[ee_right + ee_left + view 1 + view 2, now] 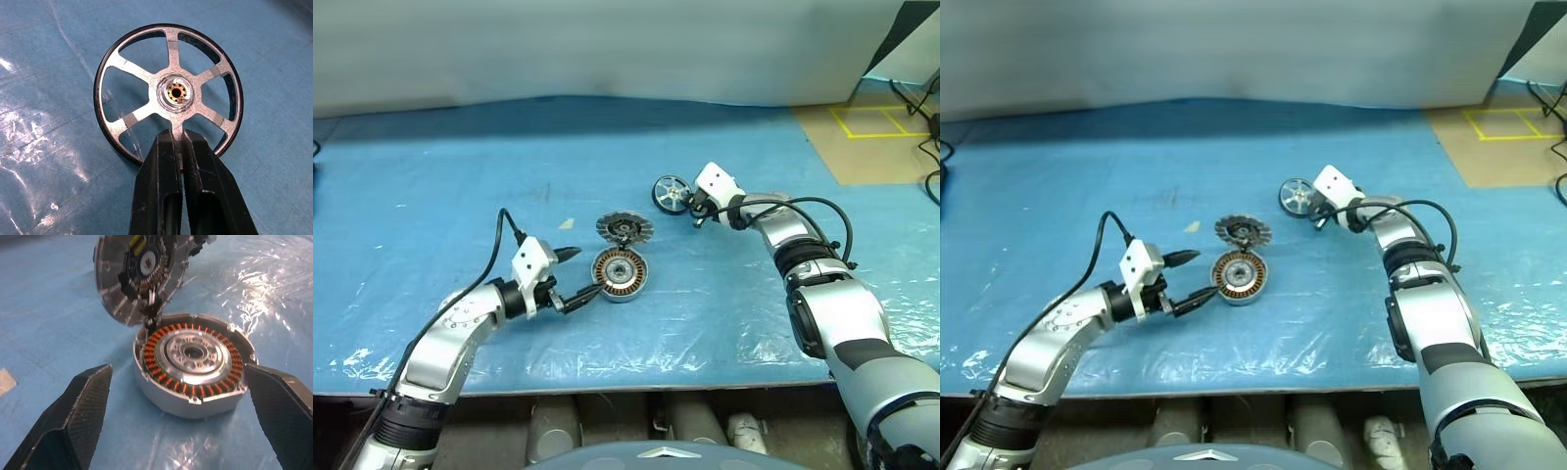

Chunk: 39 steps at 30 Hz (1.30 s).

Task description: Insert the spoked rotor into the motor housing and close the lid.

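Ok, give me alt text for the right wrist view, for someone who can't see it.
The right end effector is shut on a spoke of the rotor, a dark-rimmed wheel with silver spokes and a brass-coloured hub centre. Behind it lies a blue sheet under glossy plastic film.

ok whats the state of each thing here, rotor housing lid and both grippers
spoked rotor: outside the housing, pinched by one spoke, tilted up off the blue sheet
motor housing: open, windings bare, no rotor inside
lid: swung up, standing at the housing's edge
right gripper: shut on the rotor
left gripper: open, fingers either side of the housing, not touching
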{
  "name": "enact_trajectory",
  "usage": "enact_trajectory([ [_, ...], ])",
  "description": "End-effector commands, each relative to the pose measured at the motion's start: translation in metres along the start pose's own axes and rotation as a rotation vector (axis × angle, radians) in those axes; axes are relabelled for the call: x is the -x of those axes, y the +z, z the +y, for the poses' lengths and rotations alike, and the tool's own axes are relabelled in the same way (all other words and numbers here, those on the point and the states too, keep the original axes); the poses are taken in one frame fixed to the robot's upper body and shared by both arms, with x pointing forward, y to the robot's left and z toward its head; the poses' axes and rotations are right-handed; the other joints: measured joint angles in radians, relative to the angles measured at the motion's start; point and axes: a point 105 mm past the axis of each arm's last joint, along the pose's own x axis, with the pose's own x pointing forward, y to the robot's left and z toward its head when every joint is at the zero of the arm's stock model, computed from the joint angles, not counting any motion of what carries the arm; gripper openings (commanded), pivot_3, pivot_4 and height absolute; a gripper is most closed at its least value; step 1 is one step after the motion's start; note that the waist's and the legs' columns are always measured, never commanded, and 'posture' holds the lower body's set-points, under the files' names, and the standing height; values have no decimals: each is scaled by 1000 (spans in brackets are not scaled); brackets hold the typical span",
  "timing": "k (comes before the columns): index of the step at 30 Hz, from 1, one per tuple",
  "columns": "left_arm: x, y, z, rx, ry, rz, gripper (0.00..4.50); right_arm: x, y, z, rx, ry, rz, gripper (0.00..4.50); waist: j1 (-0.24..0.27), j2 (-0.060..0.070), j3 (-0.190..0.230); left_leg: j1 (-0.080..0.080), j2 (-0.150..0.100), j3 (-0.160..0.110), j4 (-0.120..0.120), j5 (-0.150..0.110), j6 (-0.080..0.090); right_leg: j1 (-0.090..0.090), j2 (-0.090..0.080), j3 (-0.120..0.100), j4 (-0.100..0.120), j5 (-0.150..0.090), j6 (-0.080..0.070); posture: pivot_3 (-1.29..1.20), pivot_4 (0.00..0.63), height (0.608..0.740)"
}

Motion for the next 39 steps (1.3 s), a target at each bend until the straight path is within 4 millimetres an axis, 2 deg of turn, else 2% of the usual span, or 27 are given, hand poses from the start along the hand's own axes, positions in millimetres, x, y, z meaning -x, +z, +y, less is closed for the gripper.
enact_trajectory([
  [1,13,-1,3,-36,6,-21,4500,0,4,-1,-9,-16,-33,17,1,0,0,0,0,0,0,0,0,0,0,0,0,0,0,0,150,740],
  [8,13,-8,6,-44,-6,-27,4500,3,3,-5,-25,-44,-48,17,3,0,0,1,5,8,1,0,-1,0,0,0,0,0,0,0,150,740],
  [11,14,-15,6,-41,-10,-22,4500,9,9,-15,-55,-96,-89,17,4,0,0,1,6,9,1,0,-1,0,0,0,0,0,0,0,150,740],
  [15,14,-20,10,-42,-16,-20,4500,26,18,-29,-117,-128,-196,17,5,0,0,0,6,10,0,0,0,-2,0,0,-1,0,0,0,150,740],
  [19,15,-22,14,-42,-29,-25,4500,46,31,-25,-158,-74,-333,17,8,0,0,0,7,10,0,0,0,-2,0,0,0,0,0,0,150,740],
  [23,13,-27,14,-42,-34,-33,4500,79,45,-5,-201,56,-480,17,10,0,0,1,7,10,-1,0,0,-1,1,1,-1,0,0,0,150,740],
  [26,10,-26,15,-47,-37,-47,4500,98,36,31,-179,226,-459,17,22,0,0,1,7,10,-3,0,0,-1,1,1,-3,0,0,0,150,740],
  [28,10,-25,15,-47,-39,-54,4500,104,30,44,-188,271,-433,17,25,0,0,1,7,10,-4,0,0,-1,2,1,-5,0,1,0,150,740],
  [31,11,-29,12,-39,-53,-53,4500,111,26,49,-212,285,-415,17,23,0,0,2,7,11,-7,0,-1,0,3,3,-6,0,1,0,150,740],
  [35,10,-31,10,-36,-64,-55,4500,125,25,68,-159,380,-414,17,30,0,0,3,7,11,-11,1,-2,0,3,4,-7,0,1,0,150,740],
  [39,8,-33,8,-36,-70,-57,4500,128,25,92,-114,491,-394,17,28,0,0,3,6,11,-11,1,-2,0,3,3,-12,1,2,0,150,740],
])
